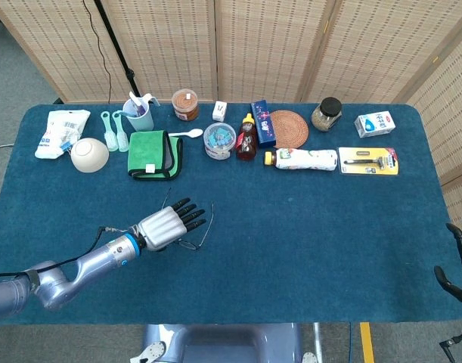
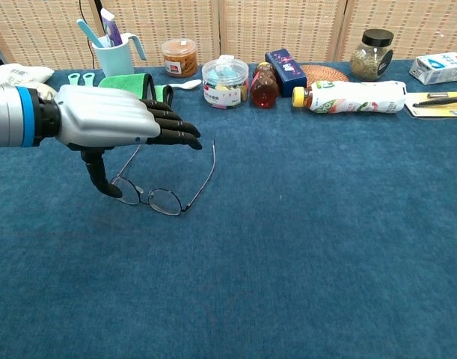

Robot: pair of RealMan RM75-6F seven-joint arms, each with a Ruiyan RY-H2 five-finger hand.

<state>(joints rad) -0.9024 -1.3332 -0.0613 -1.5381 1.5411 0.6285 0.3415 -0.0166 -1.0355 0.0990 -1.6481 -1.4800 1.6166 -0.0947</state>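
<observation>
The glasses lie unfolded on the blue table, left of centre in the chest view, not yet lifted; any grasp and lift is undone, as far as I can judge. The left hand hovers just over them, holding nothing, fingers stretched flat and apart, thumb hanging down to the frame's left lens; whether it touches, I cannot tell. The right hand waits at the lower right edge of the head view, loosely spread and empty.
</observation>
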